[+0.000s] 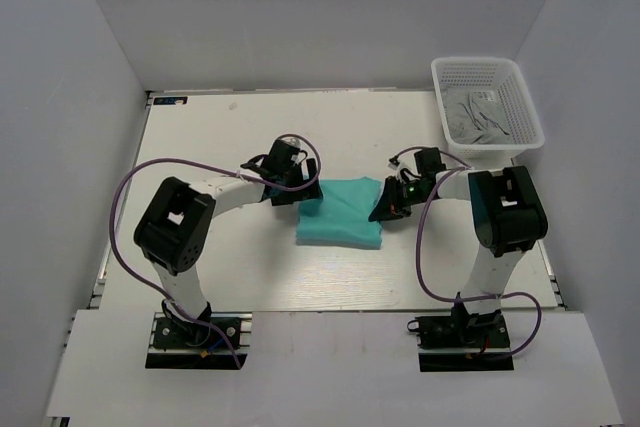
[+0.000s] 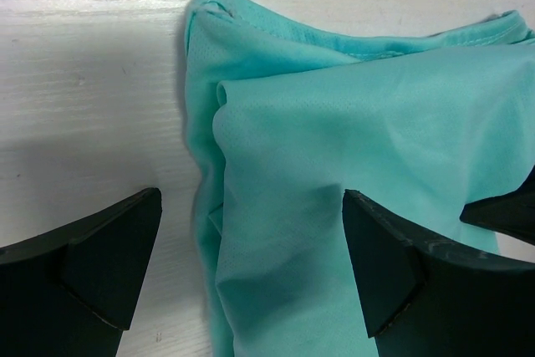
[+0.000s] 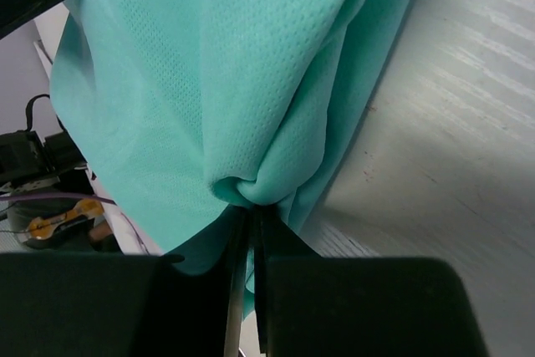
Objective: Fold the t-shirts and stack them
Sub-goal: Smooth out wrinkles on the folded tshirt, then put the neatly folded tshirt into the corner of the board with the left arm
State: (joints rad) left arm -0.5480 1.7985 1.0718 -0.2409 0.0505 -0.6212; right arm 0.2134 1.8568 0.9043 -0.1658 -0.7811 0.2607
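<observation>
Right now we are in the middle of a fold. Our teal t-shirt (image 1: pixel 340 212) lies in the middle of the worktop (image 1: pixel 220 137). It is bunched into a small thick pad, with one arm on each side of it.

Our right pincer (image 3: pixel 251 227) is squeezed tight on a bit of cloth at the shirt's right edge. In the right wrist view the cloth puckers into a little knot just where the two fingers meet. Our left pincer (image 2: pixel 251 269) is wide open and has hold of nothing. It sits low at the shirt's left edge, with one finger over bare worktop and the other over the cloth, so the edge runs between them.

We think the shirt is not neat yet. Its left edge is wrinkly, with loose flaps lying one over another. So we guess this step is folding, not stacking.

Next, our left pincer needs to close on that edge and catch all the layers. Then both arms should lift and move together, or the thin cloth may pull crooked or slip out.

A white basket (image 1: pixel 480 61) with grey cloth (image 1: pixel 485 117) in it stands in the far right corner, well apart from the shirt.
</observation>
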